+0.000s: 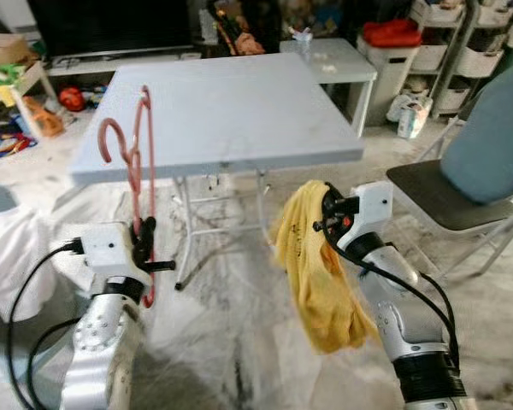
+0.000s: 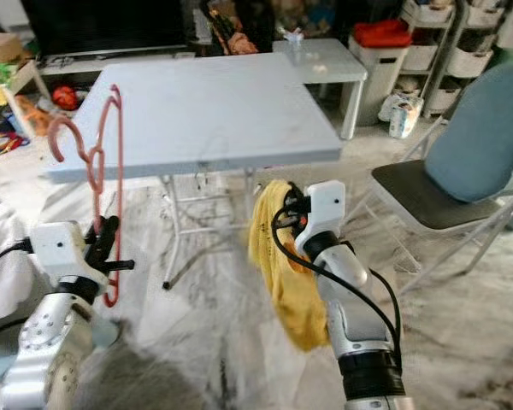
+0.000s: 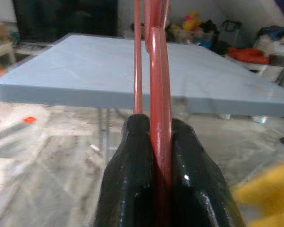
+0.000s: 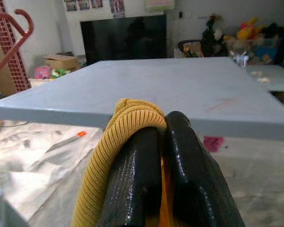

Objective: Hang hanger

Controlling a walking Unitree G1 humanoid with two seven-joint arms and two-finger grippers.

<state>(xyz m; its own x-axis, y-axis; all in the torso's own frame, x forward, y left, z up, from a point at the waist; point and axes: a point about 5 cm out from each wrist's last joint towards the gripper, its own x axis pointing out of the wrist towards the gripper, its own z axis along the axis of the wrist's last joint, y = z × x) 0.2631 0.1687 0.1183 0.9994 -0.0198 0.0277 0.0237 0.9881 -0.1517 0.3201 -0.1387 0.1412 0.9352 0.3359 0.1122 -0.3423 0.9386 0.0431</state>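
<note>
Left eye view: left tool (image 1: pixel 143 243) clamps red hanger (image 1: pixel 135 154); right tool (image 1: pixel 327 215) pinches yellow garment (image 1: pixel 312 273).

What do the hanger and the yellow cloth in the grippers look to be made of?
Hanger: looks like moulded plastic, glossy pinkish red; light glints along its thin smooth bar in the left gripper. Yellow cloth: a soft knit fabric; ribbed stitching shows at the right gripper, and it hangs in limp folds.
</note>
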